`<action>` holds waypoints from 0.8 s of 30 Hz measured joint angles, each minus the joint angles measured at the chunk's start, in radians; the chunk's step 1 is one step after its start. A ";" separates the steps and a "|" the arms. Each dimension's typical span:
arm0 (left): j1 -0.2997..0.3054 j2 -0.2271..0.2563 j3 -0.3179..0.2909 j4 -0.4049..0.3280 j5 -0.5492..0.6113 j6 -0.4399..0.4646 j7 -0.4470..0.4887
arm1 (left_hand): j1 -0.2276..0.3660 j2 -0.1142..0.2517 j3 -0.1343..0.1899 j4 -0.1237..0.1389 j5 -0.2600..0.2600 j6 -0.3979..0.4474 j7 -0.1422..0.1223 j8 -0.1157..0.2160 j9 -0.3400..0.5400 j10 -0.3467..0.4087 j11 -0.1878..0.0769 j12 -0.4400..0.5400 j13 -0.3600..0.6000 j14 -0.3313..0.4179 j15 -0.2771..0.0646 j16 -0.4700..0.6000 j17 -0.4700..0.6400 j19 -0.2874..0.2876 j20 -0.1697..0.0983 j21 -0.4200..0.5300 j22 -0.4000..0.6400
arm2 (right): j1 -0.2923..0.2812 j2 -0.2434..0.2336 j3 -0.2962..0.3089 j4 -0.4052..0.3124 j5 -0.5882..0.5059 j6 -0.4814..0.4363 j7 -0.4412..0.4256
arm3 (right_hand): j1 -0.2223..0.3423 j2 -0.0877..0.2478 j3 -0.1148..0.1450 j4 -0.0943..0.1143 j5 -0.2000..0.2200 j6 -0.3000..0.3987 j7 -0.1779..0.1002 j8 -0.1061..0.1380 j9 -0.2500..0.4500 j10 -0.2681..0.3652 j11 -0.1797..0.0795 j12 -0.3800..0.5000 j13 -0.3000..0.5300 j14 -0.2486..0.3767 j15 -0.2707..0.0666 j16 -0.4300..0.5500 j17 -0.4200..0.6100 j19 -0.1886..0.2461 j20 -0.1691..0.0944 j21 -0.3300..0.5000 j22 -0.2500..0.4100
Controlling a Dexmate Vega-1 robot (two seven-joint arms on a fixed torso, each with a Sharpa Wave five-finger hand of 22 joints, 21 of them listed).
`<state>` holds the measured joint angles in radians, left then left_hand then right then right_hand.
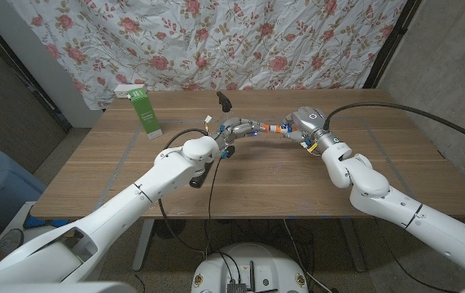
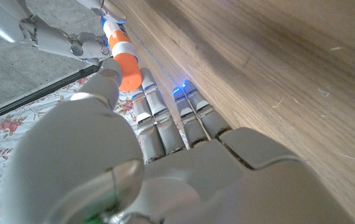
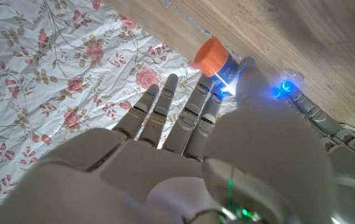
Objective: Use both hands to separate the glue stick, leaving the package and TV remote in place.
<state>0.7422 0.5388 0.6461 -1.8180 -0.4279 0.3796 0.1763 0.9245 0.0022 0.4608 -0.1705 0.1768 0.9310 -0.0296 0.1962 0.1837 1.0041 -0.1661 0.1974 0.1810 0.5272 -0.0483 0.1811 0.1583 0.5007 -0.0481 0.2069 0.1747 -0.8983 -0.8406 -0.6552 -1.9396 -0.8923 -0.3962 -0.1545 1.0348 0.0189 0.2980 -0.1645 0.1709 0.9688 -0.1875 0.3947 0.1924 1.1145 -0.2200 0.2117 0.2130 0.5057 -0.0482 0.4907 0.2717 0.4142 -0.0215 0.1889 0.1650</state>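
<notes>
Both hands hold the glue stick (image 1: pixel 271 129) just above the middle of the wooden table (image 1: pixel 362 175). The stick has a white and blue body and an orange cap (image 2: pixel 126 61), and it looks to be in one piece. My left hand (image 1: pixel 230 133) pinches the orange cap end between thumb (image 2: pixel 106 78) and fingers. My right hand (image 1: pixel 304 126) grips the white and blue body, with its fingers (image 2: pixel 71 42) closed around that end. In the right wrist view the orange base end sticks out past my right hand (image 3: pixel 183 155). The green package (image 1: pixel 144 110) stands at the back left. The dark TV remote (image 1: pixel 224 100) lies at the back middle.
A floral curtain (image 1: pixel 256 41) hangs behind the table's far edge. Bare wood stretches along the front and right of the table. A black cable (image 1: pixel 395 110) runs from the right arm across the back right.
</notes>
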 measured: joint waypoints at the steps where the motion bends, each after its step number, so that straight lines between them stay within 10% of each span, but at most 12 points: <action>1: 0.001 0.002 -0.001 -0.003 -0.001 0.003 0.002 | 0.000 0.000 -0.001 -0.001 0.000 0.000 0.000 0.000 0.000 0.000 0.000 0.000 0.000 0.000 0.000 0.000 0.000 0.000 0.000 0.000 0.000 | 0.000 -0.001 0.001 0.001 0.001 0.001 -0.001 | 0.000 0.000 0.000 0.000 0.002 0.000 0.000 0.000 0.000 0.000 0.000 0.000 0.000 0.000 0.000 0.000 0.000 0.000 0.000 0.000 0.000; 24: 0.013 0.043 -0.014 -0.054 0.006 0.035 0.024 | 0.000 0.000 -0.009 -0.002 0.000 0.003 0.003 -0.007 0.000 0.001 -0.006 -0.005 0.000 0.000 0.000 0.000 0.000 0.000 0.000 0.000 0.000 | -0.012 -0.021 0.020 0.006 0.031 0.015 -0.017 | 0.000 0.000 -0.003 0.004 0.003 0.000 0.000 -0.002 0.001 -0.006 0.006 0.000 -0.002 0.009 -0.002 0.000 0.000 0.000 0.000 0.000 0.000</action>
<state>0.7548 0.5817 0.6318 -1.8720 -0.4220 0.4146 0.2004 0.9244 0.0022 0.4522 -0.1728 0.1767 0.9343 -0.0265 0.1893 0.1842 1.0055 -0.1717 0.1921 0.1808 0.5271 -0.0483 0.1811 0.1585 0.5007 -0.0482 0.2069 0.1747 -0.9098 -0.8619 -0.6351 -1.9335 -0.8610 -0.3813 -0.1713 1.0348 0.0188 0.2952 -0.1607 0.1743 0.9688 -0.1875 0.3926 0.1929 1.1087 -0.2142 0.2115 0.2110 0.5151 -0.0500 0.4907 0.2715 0.4142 -0.0215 0.1889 0.1650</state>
